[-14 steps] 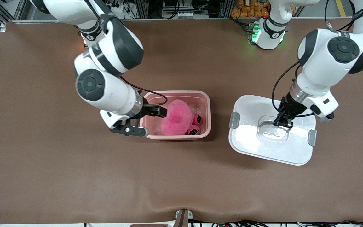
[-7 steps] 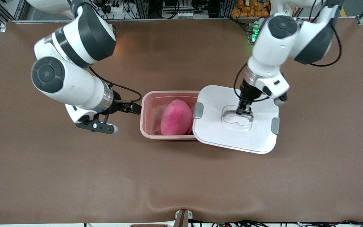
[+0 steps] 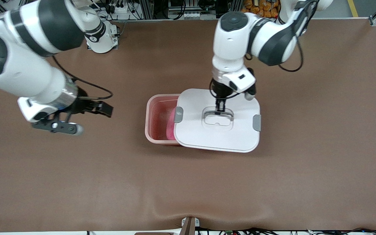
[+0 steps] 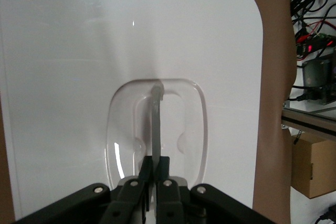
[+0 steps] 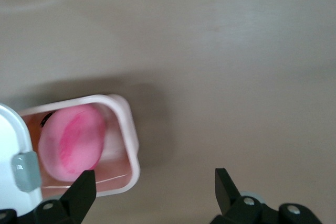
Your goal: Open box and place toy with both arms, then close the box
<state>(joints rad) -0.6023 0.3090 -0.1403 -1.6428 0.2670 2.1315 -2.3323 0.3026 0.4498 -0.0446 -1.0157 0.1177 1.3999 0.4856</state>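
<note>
A brown covering lies over the desk (image 3: 188,182), smooth for the most part, with a shallow wrinkle near the middle of the edge nearest the front camera. At that same edge a small metal bracket (image 3: 189,225) pokes up over the rim. Along the edge where the bases stand, there are aluminium frame rails (image 3: 148,8), black cables (image 3: 175,9) and a heap of orange-yellow items (image 3: 259,8) (too small to identify). In the left wrist view, off the desk's edge, a cardboard box (image 4: 314,163) sits low, and above it dark electronics (image 4: 317,72) with tangled wires and a red light.
</note>
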